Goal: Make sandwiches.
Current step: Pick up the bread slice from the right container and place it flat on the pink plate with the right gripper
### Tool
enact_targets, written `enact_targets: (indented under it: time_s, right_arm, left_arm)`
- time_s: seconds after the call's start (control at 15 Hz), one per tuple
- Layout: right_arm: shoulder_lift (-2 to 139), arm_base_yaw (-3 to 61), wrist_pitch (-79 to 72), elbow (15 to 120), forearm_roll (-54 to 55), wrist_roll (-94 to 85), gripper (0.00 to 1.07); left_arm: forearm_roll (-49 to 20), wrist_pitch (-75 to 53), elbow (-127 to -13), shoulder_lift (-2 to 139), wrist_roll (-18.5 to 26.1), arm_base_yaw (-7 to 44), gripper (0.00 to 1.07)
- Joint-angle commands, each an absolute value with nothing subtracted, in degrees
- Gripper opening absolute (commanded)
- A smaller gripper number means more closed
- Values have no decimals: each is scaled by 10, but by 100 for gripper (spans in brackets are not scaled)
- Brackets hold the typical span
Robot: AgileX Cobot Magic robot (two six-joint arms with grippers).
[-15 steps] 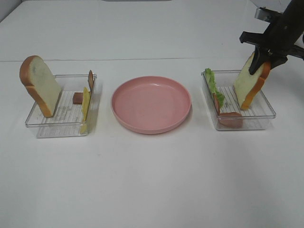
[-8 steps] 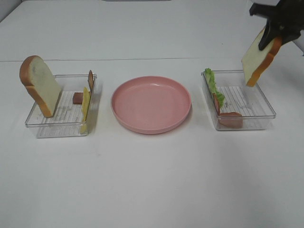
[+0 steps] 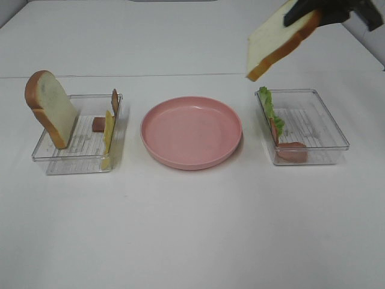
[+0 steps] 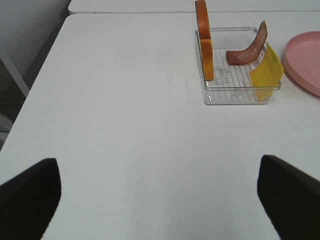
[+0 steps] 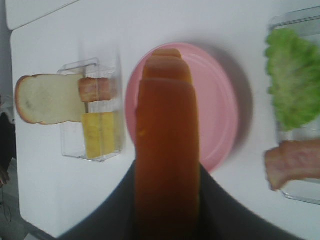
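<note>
My right gripper [image 3: 313, 12] is shut on a white bread slice [image 3: 278, 42] with tan crust and holds it tilted in the air, above and left of the right clear tray [image 3: 328, 123]. In the right wrist view the slice [image 5: 167, 150] fills the middle, over the pink plate [image 5: 225, 110]. The right tray holds green lettuce [image 3: 269, 108] and reddish meat [image 3: 292, 152]. The left clear tray [image 3: 60, 162] holds another bread slice [image 3: 50, 108], a yellow cheese square [image 3: 108, 133] and brown meat strips [image 3: 114, 101]. My left gripper's fingers [image 4: 30, 190] are spread wide over bare table, holding nothing.
The pink round plate [image 3: 191, 131] sits between the two trays with nothing on it. White tabletop stretches in front of the trays. The table's left edge [image 4: 45, 60] shows in the left wrist view.
My right gripper has lifted the bread slice out of the right tray and carried it up and to the left, towards the plate. The left arm has not moved.
</note>
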State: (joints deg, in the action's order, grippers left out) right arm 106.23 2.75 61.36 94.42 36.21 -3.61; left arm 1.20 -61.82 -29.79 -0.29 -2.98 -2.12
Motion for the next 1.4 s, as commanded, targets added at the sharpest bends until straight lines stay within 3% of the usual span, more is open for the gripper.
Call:
enact_targets:
  time_s: [0.07, 0.4, 0.8, 1.07, 1.13, 1.27, 1.4]
  right_arm:
    - [1098, 93, 557, 937, 399, -46, 0]
    - [1232, 174, 497, 971, 450, -56, 0]
    - [1348, 174, 490, 1031, 475, -50, 0]
    - [1356, 174, 491, 1034, 431, -30, 0]
    - [1356, 174, 491, 1034, 421, -17, 5]
    - [1353, 174, 499, 1035, 418, -14, 41]
    - [1346, 174, 509, 1035, 410, -16, 69]
  left_arm:
    - [14, -616, -296, -11, -31, -19, 102]
    - [14, -616, -296, -11, -31, -19, 102]
    - [14, -616, -296, -11, -31, -19, 102]
    - [14, -616, -296, -11, -31, -19, 102]
    - [14, -616, -296, -11, -31, -19, 102]
    - [14, -616, -296, -11, -31, -19, 102]
    - [14, -616, -296, -11, -31, -19, 102]
